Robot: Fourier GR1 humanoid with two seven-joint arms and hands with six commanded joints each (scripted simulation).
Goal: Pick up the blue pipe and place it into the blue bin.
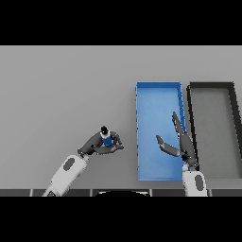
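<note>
Blue pipe [107, 140] — clasped in left hand [97, 144], beside blue bin [158, 90]

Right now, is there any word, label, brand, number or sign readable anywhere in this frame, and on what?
None: no text shows anywhere.
Blue pipe, in the left hand: no markings.
Blue bin and black bin: plain walls.
Right hand and table: bare.

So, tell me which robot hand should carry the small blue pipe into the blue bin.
The left robot hand: its fingers are curled round the small blue pipe, just left of the rectangular blue bin. The right robot hand hovers open over the bin, holding nothing.
</note>
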